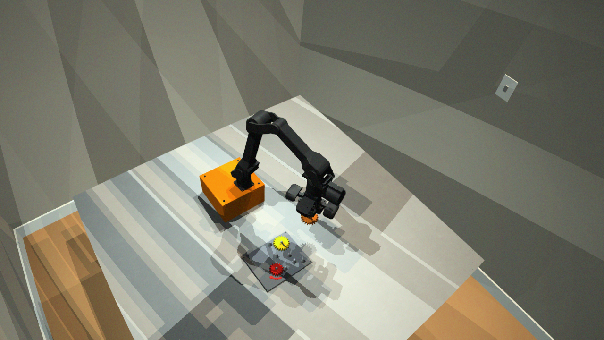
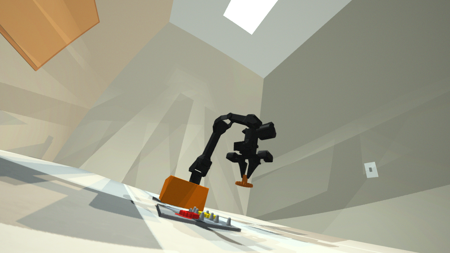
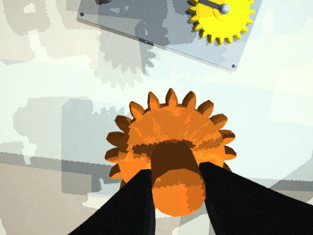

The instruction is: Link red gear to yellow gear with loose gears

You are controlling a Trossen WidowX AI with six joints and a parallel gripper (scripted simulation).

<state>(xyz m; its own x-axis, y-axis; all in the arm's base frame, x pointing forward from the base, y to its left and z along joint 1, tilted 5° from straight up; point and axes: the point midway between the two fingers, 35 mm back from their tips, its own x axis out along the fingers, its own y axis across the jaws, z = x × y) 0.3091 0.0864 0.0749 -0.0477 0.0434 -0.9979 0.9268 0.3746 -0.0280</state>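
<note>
My gripper [image 2: 245, 176] [image 3: 176, 176] is shut on the stem of an orange gear [image 1: 309, 219] [image 2: 243, 183] [image 3: 173, 124]. It holds the gear level, high above the table and beyond the board's edge on the yellow gear's side. The grey board [image 1: 263, 283] [image 2: 220, 226] [image 3: 137, 32] lies on the table. The red gear [image 1: 276, 270] [image 2: 188, 214] sits on one peg, with the red arrow beside it. The yellow gear [image 1: 281, 243] [image 2: 207, 215] [image 3: 238, 23] with its black stripe sits on another peg. Several grey pegs stand bare between and beside them. No other loose gear shows.
The orange base block [image 1: 236, 190] [image 2: 184, 193] of the arm stands on the table [image 1: 401, 270] behind the board. Shadows of the arm and gear fall across the board and table. A wall plate [image 1: 506, 88] [image 2: 371, 169] is far off.
</note>
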